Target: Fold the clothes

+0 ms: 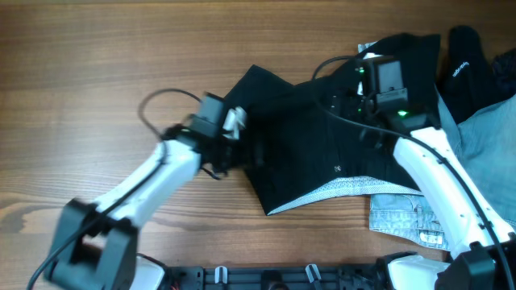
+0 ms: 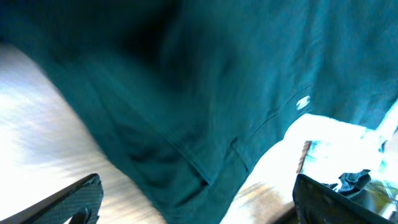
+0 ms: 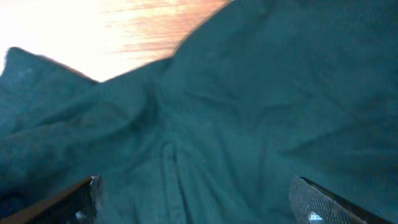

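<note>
Plainly the folding is barely begun: on the wooden table (image 1: 97, 48), the largest thing in view, one black garment (image 1: 298, 137) lies at the centre, spread in a rough, rumpled shape with uneven corners. A strip of pale lining shows along its lower edge, and I see no neat fold in it. Two arms work it. The left gripper (image 2: 199, 202) hangs over the garment's left edge with its fingers spread wide and nothing between them; the right gripper (image 3: 202, 205) hovers above the upper right part, its claw just as wide and empty. To the right, well away from the table's bare side, waits a loose heap that looks unfolded. In it I count one pair of grey-blue jeans and one black piece with white lettering (image 1: 468, 64), the denim just beside the black garment's lower corner. More may be hidden underneath. Smallest, one white tag (image 2: 303, 102) sits on the black cloth.
</note>
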Motion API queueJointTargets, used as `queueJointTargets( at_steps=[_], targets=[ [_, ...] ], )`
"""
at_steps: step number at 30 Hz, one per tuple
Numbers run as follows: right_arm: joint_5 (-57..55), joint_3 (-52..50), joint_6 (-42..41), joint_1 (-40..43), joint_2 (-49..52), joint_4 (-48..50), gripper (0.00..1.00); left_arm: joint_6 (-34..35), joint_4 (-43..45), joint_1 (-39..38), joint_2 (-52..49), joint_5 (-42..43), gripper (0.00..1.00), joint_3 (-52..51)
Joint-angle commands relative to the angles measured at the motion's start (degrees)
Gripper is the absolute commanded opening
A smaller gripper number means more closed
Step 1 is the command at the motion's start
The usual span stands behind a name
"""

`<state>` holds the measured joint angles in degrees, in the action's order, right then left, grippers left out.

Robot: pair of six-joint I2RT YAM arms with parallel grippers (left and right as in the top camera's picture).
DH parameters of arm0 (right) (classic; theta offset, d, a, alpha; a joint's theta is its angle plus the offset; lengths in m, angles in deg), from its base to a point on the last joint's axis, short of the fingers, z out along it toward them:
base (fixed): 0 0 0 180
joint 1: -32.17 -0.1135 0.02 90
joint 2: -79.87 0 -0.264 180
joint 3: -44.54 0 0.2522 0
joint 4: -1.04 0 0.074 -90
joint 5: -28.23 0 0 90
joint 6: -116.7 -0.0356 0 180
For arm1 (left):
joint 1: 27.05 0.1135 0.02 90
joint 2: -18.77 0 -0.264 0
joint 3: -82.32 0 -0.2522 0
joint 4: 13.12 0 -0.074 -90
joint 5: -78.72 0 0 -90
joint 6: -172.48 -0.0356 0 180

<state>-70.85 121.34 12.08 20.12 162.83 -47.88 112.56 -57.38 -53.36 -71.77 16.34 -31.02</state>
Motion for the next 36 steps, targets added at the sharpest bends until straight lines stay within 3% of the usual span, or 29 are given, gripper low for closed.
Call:
queueJointTargets(
  at_steps=[1,4,5,6,7,8,11,13,15,17,18,20,22,27,29,31,36],
  targets=[
    [0.1,0.5,1.1,2.7,-1.3,-1.7,1.0,19.1,0.0,-9.4,-6.6,1.5,0.98,0.7],
    [0.1,0.5,1.1,3.0,-1.3,-2.8,1.0,24.9,-0.2,-15.1,-10.3,1.5,0.95,0.7],
    [0.1,0.5,1.1,3.0,-1.3,-3.0,1.0,26.0,-0.3,-16.1,-10.8,1.5,0.88,0.7],
    [0.1,0.5,1.1,3.0,-1.3,-3.3,1.0,25.9,-0.3,-16.3,-10.9,1.4,0.62,0.7],
    [0.1,0.5,1.0,3.0,-1.3,-3.6,1.0,25.8,0.1,-15.9,-10.9,0.8,0.24,0.7],
    [0.1,0.5,0.9,3.0,-1.3,-3.8,1.0,25.6,0.0,-15.2,-10.9,0.0,0.04,0.7],
    [0.1,0.5,-0.3,3.0,-1.3,-5.0,0.99,19.7,-5.0,-7.2,-10.1,-0.2,0.04,2.0],
    [0.4,0.5,-0.6,3.0,-1.3,-5.0,0.98,4.9,-17.5,6.6,-8.6,-1.0,0.04,10.7],
    [3.6,0.5,-0.6,3.0,-1.3,-5.0,0.97,-7.5,-30.3,20.0,-8.5,-10.9,0.04,28.0],
    [4.7,0.5,-1.2,3.0,-1.3,-5.2,0.97,-10.3,-36.9,29.0,-8.5,-19.3,0.04,42.5],
    [4.7,0.5,-2.8,3.0,-1.3,-5.6,0.96,-10.2,-41.7,36.1,-8.5,-18.0,0.04,53.2],
    [5.9,0.5,-4.3,3.0,-1.2,-5.4,0.94,-10.2,-45.0,42.2,-8.5,-12.0,0.04,61.7],
    [9.9,0.5,-4.0,3.0,-0.7,-5.3,0.93,-10.2,-47.7,44.7,-8.3,-10.6,0.04,63.6],
    [15.2,0.4,-1.1,3.0,1.3,-5.4,0.92,-10.4,-51.9,44.2,-10.5,-16.2,0.04,63.3],
    [24.2,0.4,4.2,2.8,3.2,-4.8,0.89,-10.4,-51.4,44.0,-10.5,-16.2,0.04,63.3],
    [30.9,0.4,4.1,1.0,6.4,-3.7,0.88,-10.4,-51.0,44.1,-10.5,-17.5,0.04,63.3],
    [37.7,0.4,-4.0,-9.2,19.5,14.3,0.88,-10.4,-51.0,44.1,-10.5,-18.6,0.04,63.3]
  ],
)
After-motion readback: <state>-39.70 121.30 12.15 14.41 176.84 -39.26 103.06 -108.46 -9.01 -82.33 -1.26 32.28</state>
